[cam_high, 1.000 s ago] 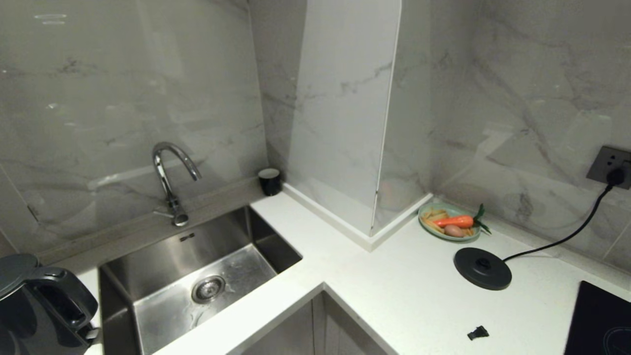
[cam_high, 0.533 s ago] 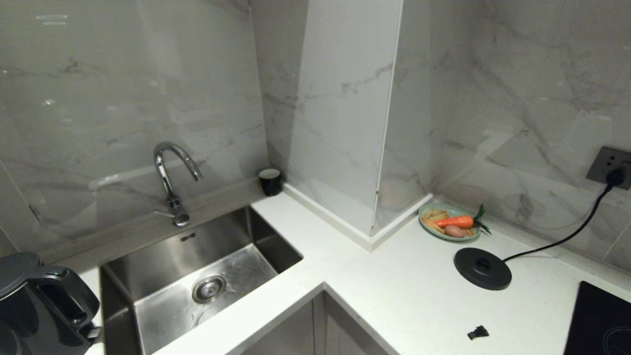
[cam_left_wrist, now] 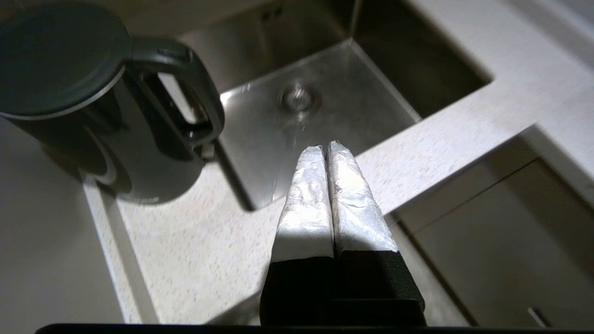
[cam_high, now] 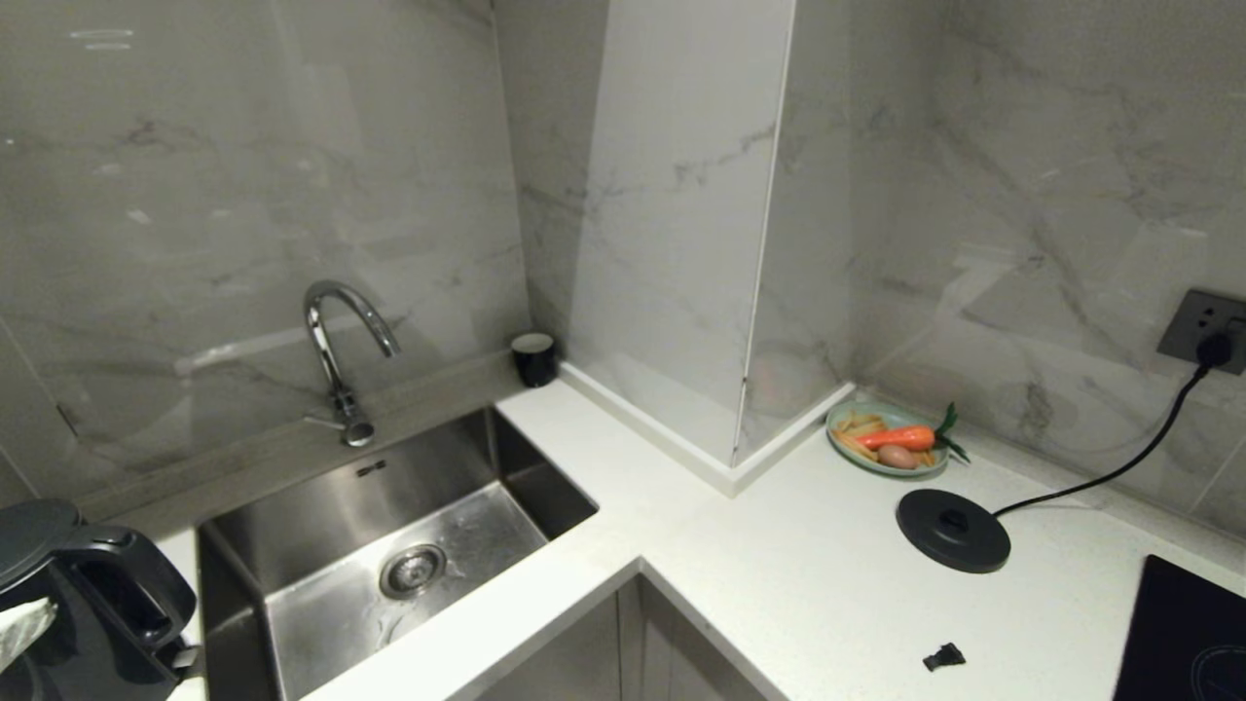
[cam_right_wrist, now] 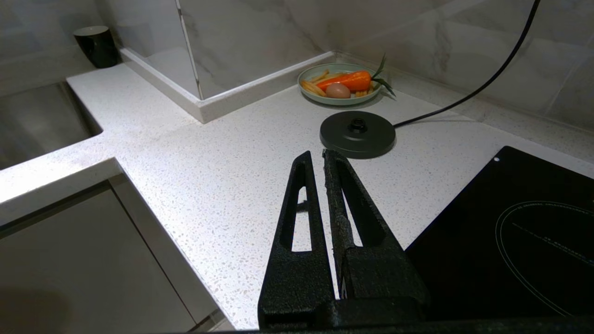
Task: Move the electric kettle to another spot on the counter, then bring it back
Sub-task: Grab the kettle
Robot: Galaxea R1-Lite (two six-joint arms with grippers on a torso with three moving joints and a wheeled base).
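The dark grey electric kettle (cam_high: 88, 613) stands on the white speckled counter (cam_high: 779, 565) at the far left, beside the sink, its loop handle turned toward the basin. In the left wrist view the kettle (cam_left_wrist: 93, 106) sits off to one side of my left gripper (cam_left_wrist: 326, 146), which is shut and empty, its foil-wrapped fingers hovering over the counter strip (cam_left_wrist: 185, 241) in front of the sink. In the head view the left gripper (cam_high: 21, 628) shows only as a pale tip before the kettle's body. My right gripper (cam_right_wrist: 317, 155) is shut and empty, held well above the counter (cam_right_wrist: 209, 162).
The steel sink (cam_high: 389, 545) with a faucet (cam_high: 336, 360) lies right of the kettle. A round black base disc (cam_high: 952, 529) with a cord, a plate of vegetables (cam_high: 886, 438), a small black cup (cam_high: 533, 357), a black hob (cam_high: 1188, 633) and a small black scrap (cam_high: 943, 657) share the counter.
The pale tip of my left gripper has come into the head view at the lower left, in front of the kettle. The kettle and the other things have stayed put.
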